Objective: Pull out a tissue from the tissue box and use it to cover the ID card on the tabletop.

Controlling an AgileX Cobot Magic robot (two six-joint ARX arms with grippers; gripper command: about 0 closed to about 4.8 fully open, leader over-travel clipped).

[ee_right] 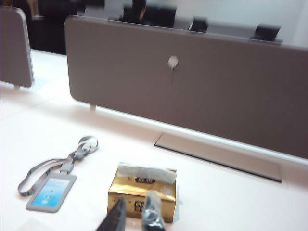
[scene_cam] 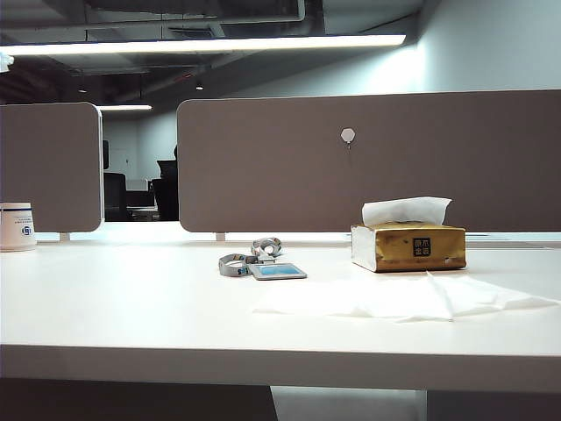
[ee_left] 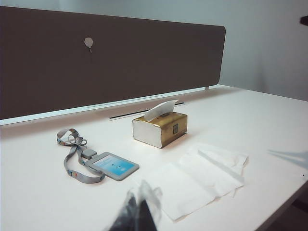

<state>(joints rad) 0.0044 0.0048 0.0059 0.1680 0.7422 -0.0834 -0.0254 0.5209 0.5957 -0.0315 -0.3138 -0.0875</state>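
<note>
The gold tissue box (scene_cam: pixel 408 247) stands on the white tabletop (scene_cam: pixel 131 307) at the right, with a white tuft (scene_cam: pixel 406 210) sticking out of its top. The tissue itself is visible above the box. The blue ID card (scene_cam: pixel 277 271) lies flat left of the box, its grey lanyard (scene_cam: pixel 250 256) coiled behind it. No gripper shows in the exterior view. My right gripper (ee_right: pixel 135 216) hovers short of the tissue box (ee_right: pixel 142 192), open a little and empty. My left gripper (ee_left: pixel 138 214) is shut, on the near side of the ID card (ee_left: pixel 114 165), holding nothing.
A wide creased white sheet (scene_cam: pixel 412 298) lies flat in front of the box, also in the left wrist view (ee_left: pixel 197 178). A white cup (scene_cam: pixel 16 226) stands at the far left. Grey-brown partition panels (scene_cam: pixel 368 158) close off the back of the desk.
</note>
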